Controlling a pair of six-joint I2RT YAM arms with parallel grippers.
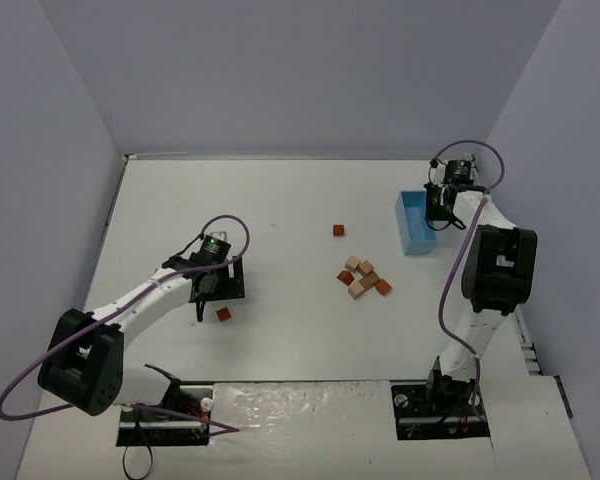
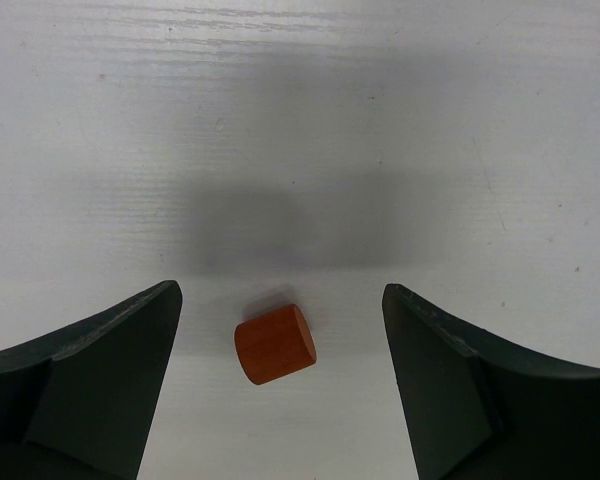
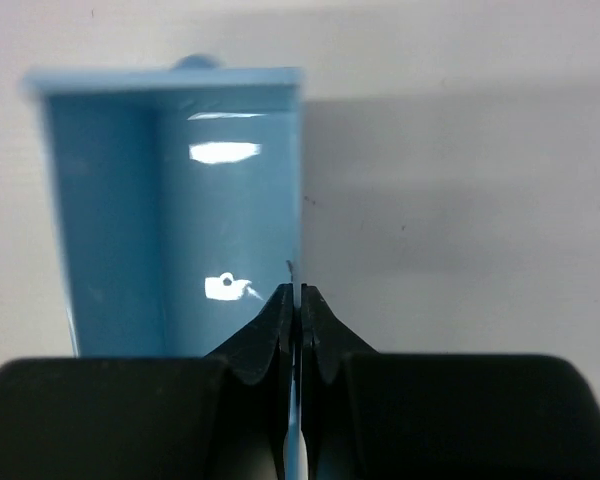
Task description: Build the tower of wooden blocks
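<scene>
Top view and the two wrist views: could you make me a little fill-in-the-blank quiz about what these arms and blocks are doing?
1. The left gripper stands ___, its fingers on either side of an orange cylinder block.
2. The right gripper is not open but ___, pinching a wall of the light blue box.
3. Inside, that box is ___.
Missing words: open; shut; empty.

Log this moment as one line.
left hand: open over round block | right hand: shut on box wall | other blocks: clustered mid-table
</scene>
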